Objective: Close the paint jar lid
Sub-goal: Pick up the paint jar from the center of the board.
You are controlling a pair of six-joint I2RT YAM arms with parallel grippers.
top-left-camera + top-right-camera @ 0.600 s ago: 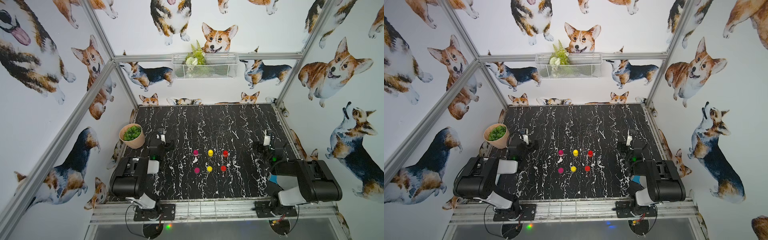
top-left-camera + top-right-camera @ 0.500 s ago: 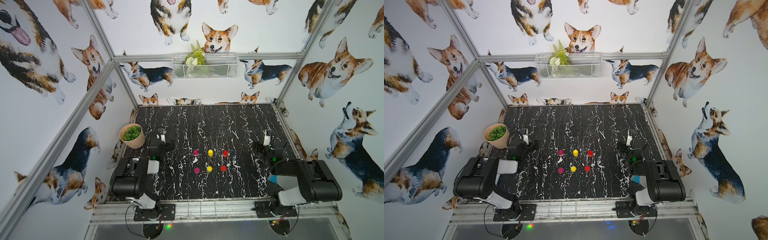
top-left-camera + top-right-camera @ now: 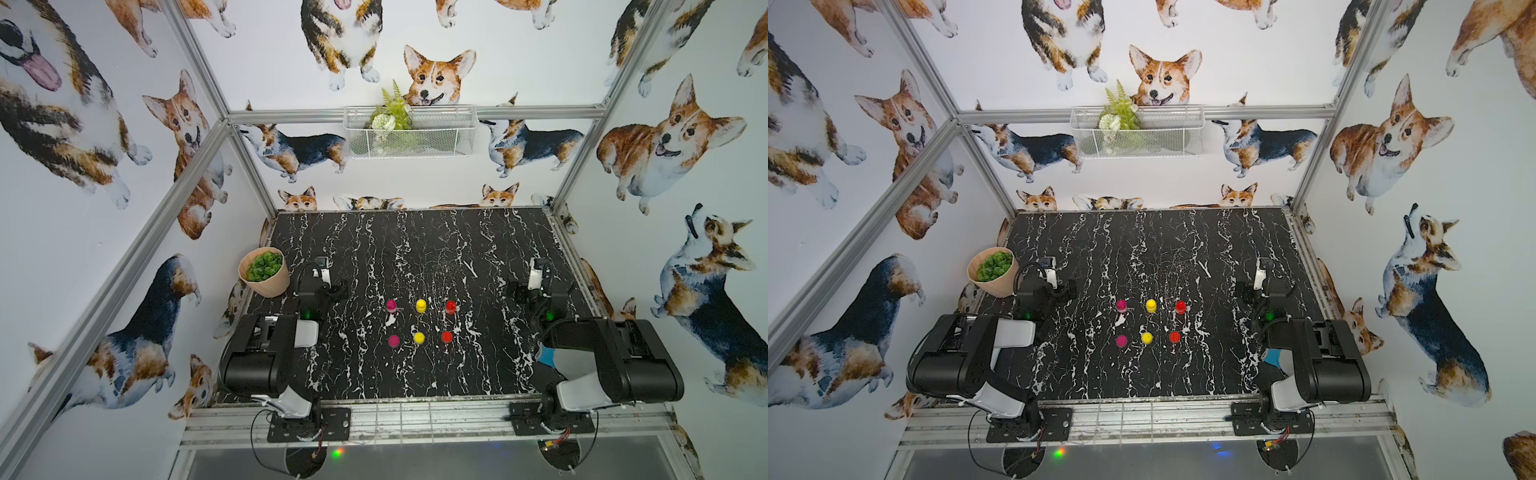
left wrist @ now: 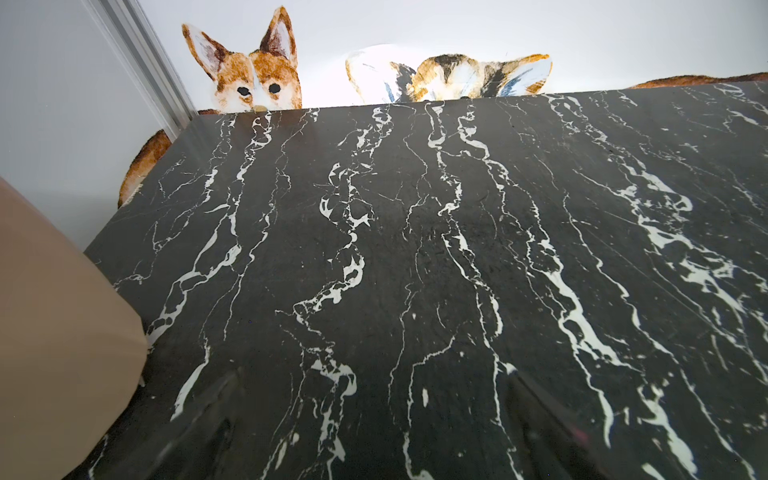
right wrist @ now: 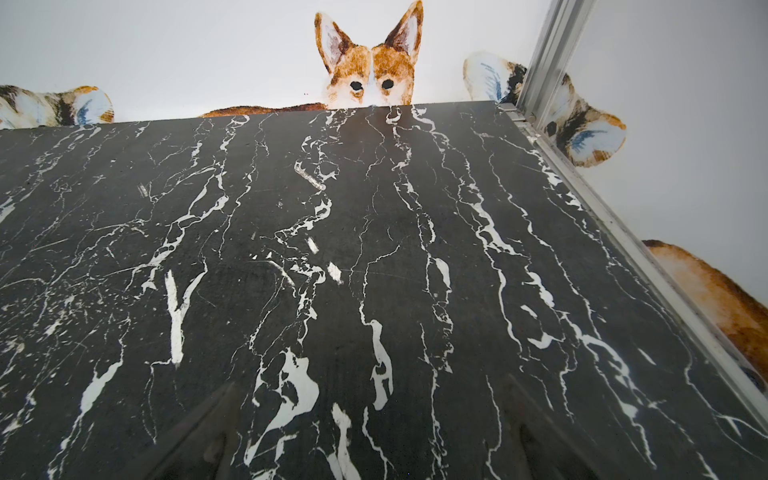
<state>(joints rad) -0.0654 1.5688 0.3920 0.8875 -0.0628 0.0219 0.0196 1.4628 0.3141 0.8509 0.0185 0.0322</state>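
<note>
Six small paint pieces sit mid-table in two rows, seen in both top views. The far row is a magenta jar [image 3: 391, 305], a yellow jar [image 3: 421, 306] and a red jar [image 3: 451, 307]. The near row is flatter: magenta [image 3: 393, 341], yellow [image 3: 419, 337] and red [image 3: 446, 336]. At this size I cannot tell lids from jars. My left gripper [image 3: 323, 266] rests low at the table's left side, open and empty [image 4: 374, 390]. My right gripper [image 3: 538, 266] rests at the right side, also open and empty [image 5: 372, 395]. Neither wrist view shows the jars.
A tan pot with a green plant [image 3: 264, 272] stands at the left edge beside my left gripper, and its side [image 4: 62, 332] fills a corner of the left wrist view. A wire basket [image 3: 409, 131] hangs on the back wall. A metal rail [image 5: 623, 232] runs along the table's right edge.
</note>
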